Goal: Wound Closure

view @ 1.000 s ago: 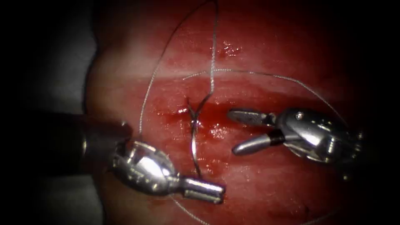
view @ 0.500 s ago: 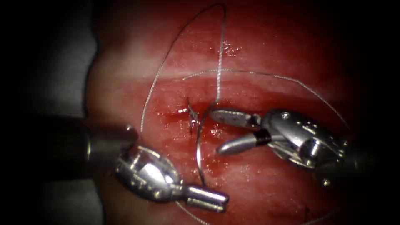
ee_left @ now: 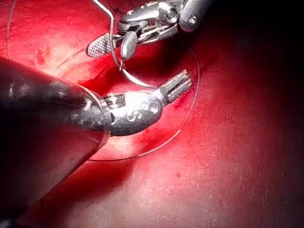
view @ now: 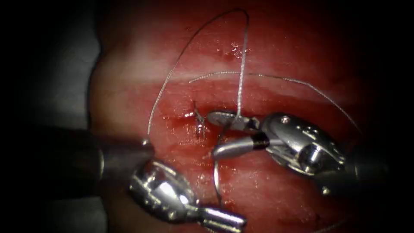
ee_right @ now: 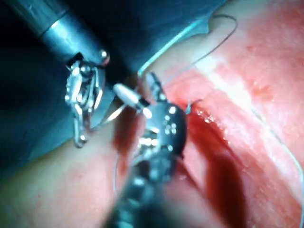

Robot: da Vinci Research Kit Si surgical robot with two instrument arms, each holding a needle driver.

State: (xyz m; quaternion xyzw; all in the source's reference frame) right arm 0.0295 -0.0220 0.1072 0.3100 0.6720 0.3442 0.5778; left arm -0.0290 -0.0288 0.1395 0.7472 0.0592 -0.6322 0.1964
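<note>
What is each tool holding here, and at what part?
Left tool grips the needle near one end, clear of the tissue. Right tool holds nothing, straddling the needle's other end.

There are two tools. One is the left tool [view: 222, 219], and it has two fingers [ee_left: 176, 86] pressed close together. The other is the right tool [view: 217, 134], and it has two fingers [view: 222, 118] too, spread apart. That makes four fingers in all. There is one needle [view: 215, 177], thin and curved. There are two threads. One is short and tied across the cut, and the other is long and makes two big loops over the tissue [view: 276, 56]. There is one piece of tissue. It has one cut [view: 189, 115] in it. There is one wet patch of red fluid [view: 183, 125] around the cut.
</note>
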